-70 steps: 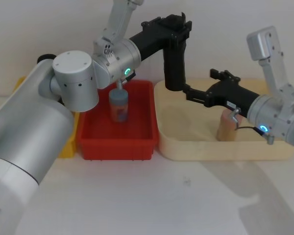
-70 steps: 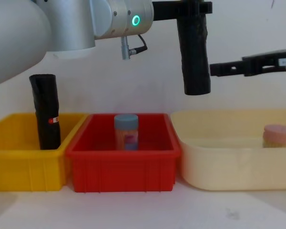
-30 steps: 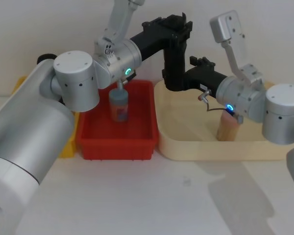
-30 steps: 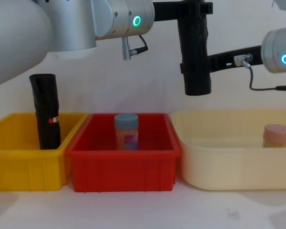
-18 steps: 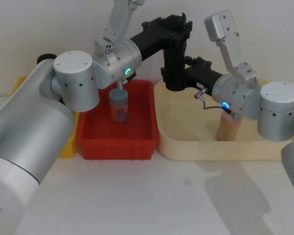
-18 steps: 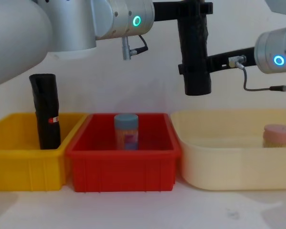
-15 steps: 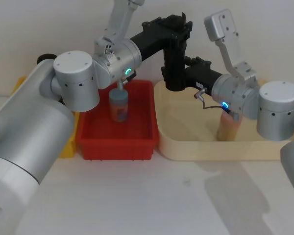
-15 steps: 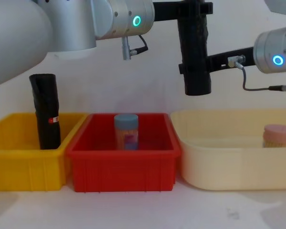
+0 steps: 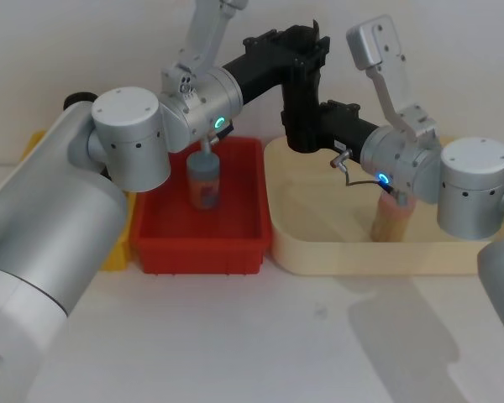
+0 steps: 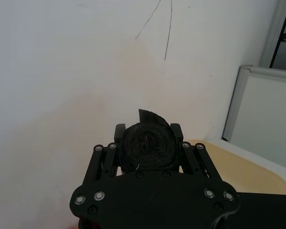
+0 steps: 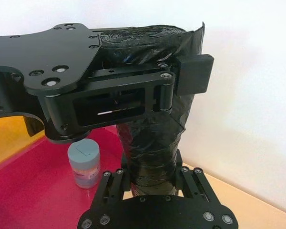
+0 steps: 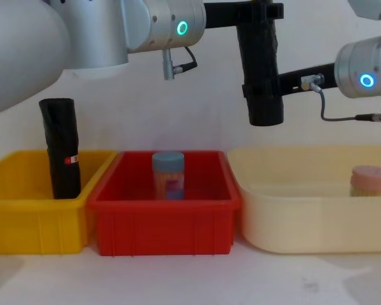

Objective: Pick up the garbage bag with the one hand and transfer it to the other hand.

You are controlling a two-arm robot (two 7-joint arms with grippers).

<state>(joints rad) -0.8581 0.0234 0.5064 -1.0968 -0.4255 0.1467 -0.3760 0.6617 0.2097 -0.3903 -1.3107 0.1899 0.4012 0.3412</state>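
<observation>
Two grippers on garbage bag [image 12: 261,70], upright above left end of cream bin: left gripper [image 12: 257,11] clamped at top, right gripper [image 12: 271,86] closed round lower part.

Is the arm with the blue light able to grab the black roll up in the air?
Probably yes. The right gripper already sits around the lower part of the garbage bag, one finger on each side, nothing between. The left gripper clamps only the top, leaving the lower part free.
</observation>
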